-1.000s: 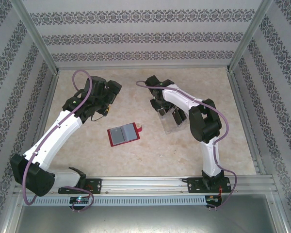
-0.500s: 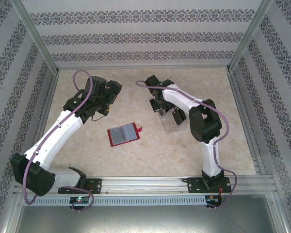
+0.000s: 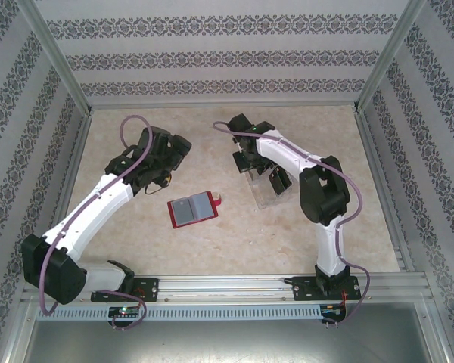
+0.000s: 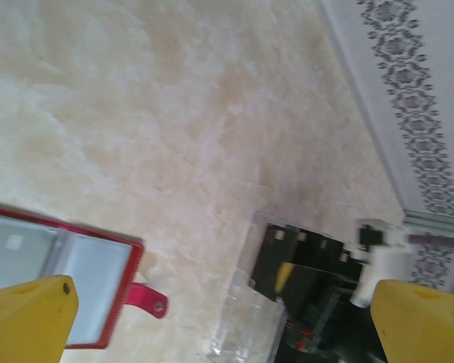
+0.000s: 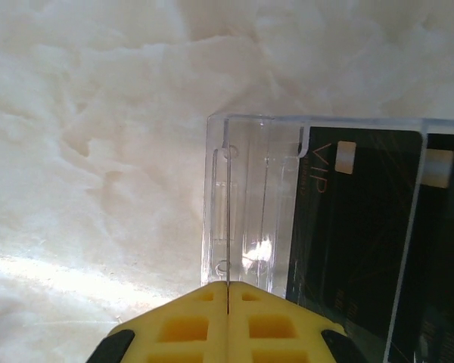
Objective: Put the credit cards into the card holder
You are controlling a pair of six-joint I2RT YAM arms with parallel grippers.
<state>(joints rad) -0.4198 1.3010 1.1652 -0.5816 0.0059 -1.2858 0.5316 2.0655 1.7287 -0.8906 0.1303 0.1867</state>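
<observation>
A: From above, which containers are there?
B: The card holder (image 3: 193,209) lies open near the middle of the table (image 3: 212,249), grey inside up. The clear rack (image 3: 266,189) stands to its right, apart from it.
A: And the arms?
B: The left arm bends in from the left edge. The left gripper (image 3: 165,174) hangs over bare table, beyond the holder. The right arm folds over the rack, with the right gripper (image 3: 250,166) at the rack's far-left corner.
A: Left wrist?
B: Its yellow fingers (image 4: 26,318) are spread wide with nothing between them. Below lies the open holder, its snap tab (image 4: 147,299) pointing toward the rack, where black credit cards (image 4: 321,261) stand.
A: Right wrist?
B: The jaws are pressed together, leaving only a seam. A thin dark line runs from the seam along the rack wall; whether it is a card or the rack's edge, I cannot tell. Cards marked VIP sit in the compartment to the right.
</observation>
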